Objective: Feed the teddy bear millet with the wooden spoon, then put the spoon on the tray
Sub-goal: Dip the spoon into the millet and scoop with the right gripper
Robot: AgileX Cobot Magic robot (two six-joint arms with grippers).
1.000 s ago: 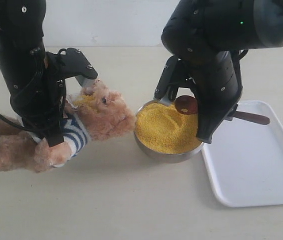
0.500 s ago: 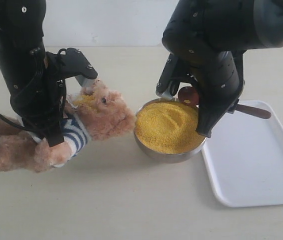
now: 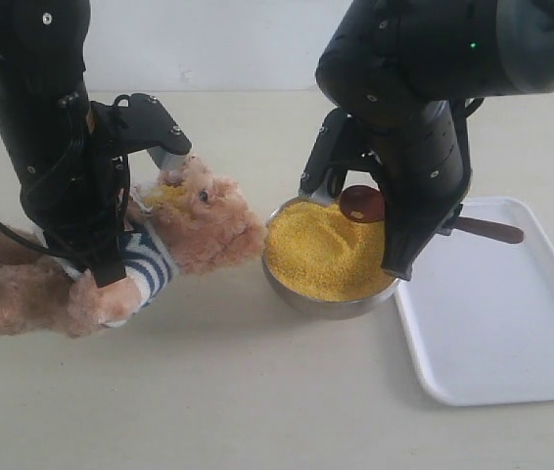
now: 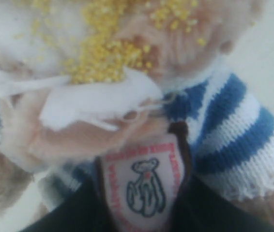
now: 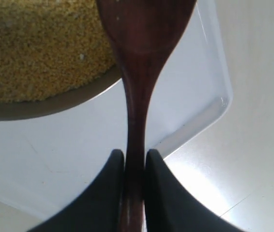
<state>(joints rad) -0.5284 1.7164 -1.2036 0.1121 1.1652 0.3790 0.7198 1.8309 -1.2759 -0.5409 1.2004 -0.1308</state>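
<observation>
The teddy bear (image 4: 45, 140) fills the view from very near and is blurred. Yellow millet grains (image 4: 103, 60) lie scattered on its fur. Its blue-and-white striped shirt (image 4: 234, 133) shows beside a shield-shaped badge (image 4: 144, 186) that carries a small bear drawing. A white piece (image 4: 98, 101), unclear what it is, lies just beside the grains.

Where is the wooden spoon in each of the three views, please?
Exterior view: right of centre; the spoon, head over the bowl, handle toward the tray.
Left wrist view: not in it.
Right wrist view: down the middle, between the fingers.
Shared landmark: the millet bowl, not in left wrist.
</observation>
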